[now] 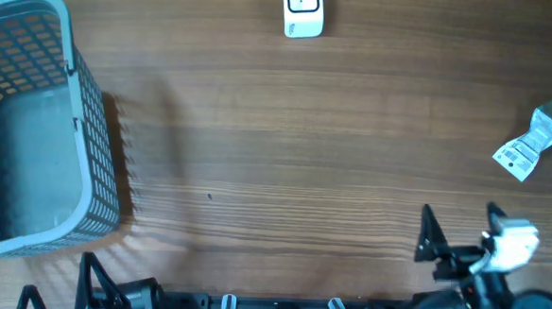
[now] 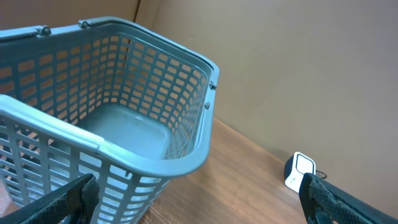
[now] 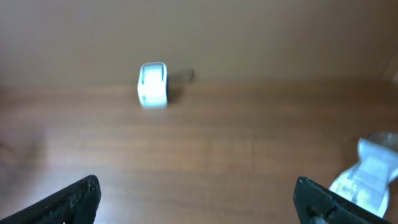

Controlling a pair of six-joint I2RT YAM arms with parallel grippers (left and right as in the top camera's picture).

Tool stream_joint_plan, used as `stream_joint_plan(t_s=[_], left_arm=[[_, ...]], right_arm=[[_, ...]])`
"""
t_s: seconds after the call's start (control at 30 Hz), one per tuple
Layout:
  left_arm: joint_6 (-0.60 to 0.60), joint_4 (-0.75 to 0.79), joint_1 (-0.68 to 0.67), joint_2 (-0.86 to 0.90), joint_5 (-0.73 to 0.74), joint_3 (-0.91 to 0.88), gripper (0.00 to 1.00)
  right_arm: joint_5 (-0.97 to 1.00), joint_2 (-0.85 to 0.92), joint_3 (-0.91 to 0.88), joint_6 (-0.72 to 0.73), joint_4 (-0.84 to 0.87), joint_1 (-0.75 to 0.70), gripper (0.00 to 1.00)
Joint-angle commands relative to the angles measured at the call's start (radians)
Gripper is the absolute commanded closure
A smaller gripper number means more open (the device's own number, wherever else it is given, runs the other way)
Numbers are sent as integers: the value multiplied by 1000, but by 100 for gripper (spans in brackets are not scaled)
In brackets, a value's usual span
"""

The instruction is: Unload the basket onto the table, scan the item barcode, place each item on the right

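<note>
The small labelled packet point(image 1: 534, 142) lies far right on the surface point(image 1: 285, 155), near the right tool point(image 1: 461, 230) — which, like the left tool point(image 1: 61, 290), gapes wide and empty — and looks light, soft, slippery, best pinched across its flat body.

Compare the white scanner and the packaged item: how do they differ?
The scanner sits at the far middle; the item lies by the right edge. The scanner sits square; the item lies slanted. The scanner is a plain block; the item is a flat printed packet. Both are mostly white.
</note>
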Motion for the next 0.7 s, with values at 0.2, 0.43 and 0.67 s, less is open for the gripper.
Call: stream_joint_plan(t_s=[0.2,0.43,0.67], left_arm=[[20,-126,-3,-5,-1,0,0],[20,-161,-3,-5,-2,0,0],[20,-161,-3,-5,-2,0,0]], right_arm=[[32,-8,-140,22,81,5,0],[53,2,-229,92,266,5,0],[81,8,-435,90,710,5,0]])
